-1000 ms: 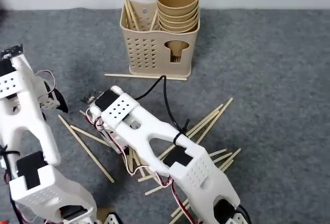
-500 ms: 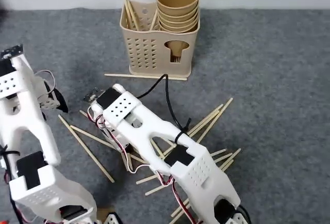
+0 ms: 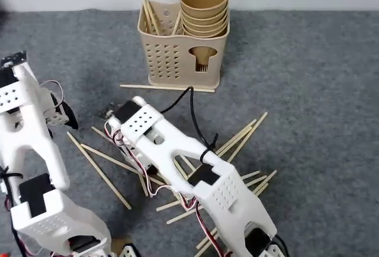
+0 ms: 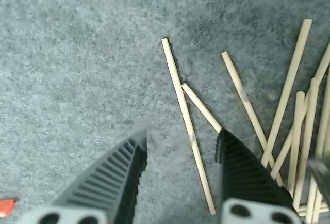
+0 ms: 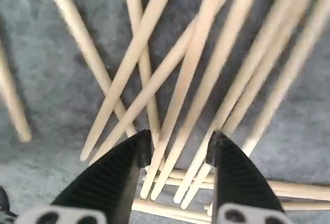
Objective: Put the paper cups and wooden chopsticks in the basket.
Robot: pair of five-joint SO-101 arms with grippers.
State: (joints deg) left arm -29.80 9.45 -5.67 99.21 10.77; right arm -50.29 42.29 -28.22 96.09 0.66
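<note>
The beige basket (image 3: 177, 61) stands at the back of the table, holding a stack of paper cups (image 3: 204, 5) and a few wooden chopsticks (image 3: 151, 14). Many loose chopsticks (image 3: 240, 138) lie scattered on the grey carpet, and one chopstick (image 3: 166, 87) lies just in front of the basket. My right gripper (image 5: 179, 139) hangs open low over the pile, with several chopsticks (image 5: 191, 79) running between its fingers. My left gripper (image 4: 181, 136) is open above the carpet, with a long chopstick (image 4: 186, 126) and part of another chopstick (image 4: 201, 108) lying below the gap.
The right arm (image 3: 177, 156) stretches over the middle of the pile and hides part of it. The left arm (image 3: 29, 144) stands at the left edge. A black cable (image 3: 192, 115) runs from the right arm toward the basket. Bare carpet (image 3: 314, 91) lies to the right.
The right arm has shifted slightly to the right over the pile, and a few chopsticks under it have moved. The left arm has kept still.
</note>
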